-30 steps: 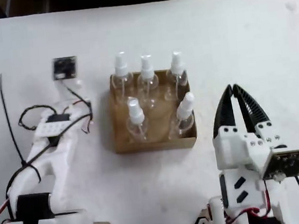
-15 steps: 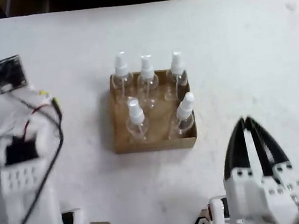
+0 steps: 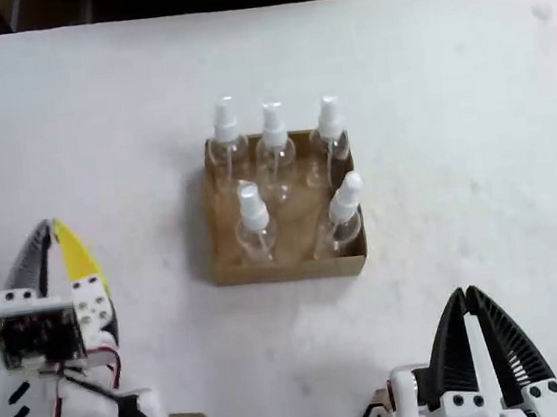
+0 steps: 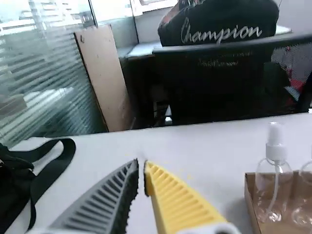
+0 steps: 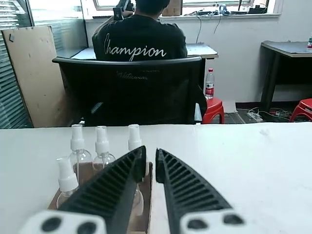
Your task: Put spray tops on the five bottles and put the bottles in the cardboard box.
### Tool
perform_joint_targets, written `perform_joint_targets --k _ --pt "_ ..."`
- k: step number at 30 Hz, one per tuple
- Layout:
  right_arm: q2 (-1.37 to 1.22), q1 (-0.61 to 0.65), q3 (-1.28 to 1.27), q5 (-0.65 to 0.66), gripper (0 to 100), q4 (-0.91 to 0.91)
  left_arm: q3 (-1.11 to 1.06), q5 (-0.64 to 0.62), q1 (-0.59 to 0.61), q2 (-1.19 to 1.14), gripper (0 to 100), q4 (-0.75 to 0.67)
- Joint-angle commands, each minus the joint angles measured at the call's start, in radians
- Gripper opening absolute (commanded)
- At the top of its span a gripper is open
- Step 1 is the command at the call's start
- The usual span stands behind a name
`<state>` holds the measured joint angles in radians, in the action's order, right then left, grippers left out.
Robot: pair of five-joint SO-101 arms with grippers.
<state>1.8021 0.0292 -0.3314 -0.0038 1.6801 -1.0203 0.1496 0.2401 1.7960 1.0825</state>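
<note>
Five clear plastic bottles (image 3: 257, 236) with white spray tops (image 3: 251, 207) stand upright inside the shallow brown cardboard box (image 3: 290, 267), midway across the white bench (image 3: 447, 99). The left jaws and right jaws, both nearly together and empty, flank the box from the near edge, with the right a little nearer. Nothing seems left to load.

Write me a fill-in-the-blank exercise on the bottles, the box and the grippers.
The cardboard box holds ___ bottles.
Three of them stand in one row and ___ in the other.
The left gripper has one grey finger and one ___ finger.
The right gripper has two ___ fingers.
Missing words: five, two, yellow, black.
</note>
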Motion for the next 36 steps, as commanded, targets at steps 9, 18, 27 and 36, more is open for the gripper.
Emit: perform_joint_targets --k 9,18,27,36 --pt "0.005 -0.016 -0.213 0.002 1.7 -0.077 -0.351 0.017 -0.093 0.035 2 0.052" --pt "0.005 -0.054 -0.845 0.002 1.7 -0.407 -0.618 0.017 -0.045 0.036 2 0.049" --pt "0.004 -0.242 -1.304 0.002 1.7 -0.746 -0.672 0.009 -0.047 0.036 2 0.078" --pt "-0.004 -0.328 -1.359 0.002 1.9 -0.579 -0.672 0.008 -0.051 0.036 2 0.087"
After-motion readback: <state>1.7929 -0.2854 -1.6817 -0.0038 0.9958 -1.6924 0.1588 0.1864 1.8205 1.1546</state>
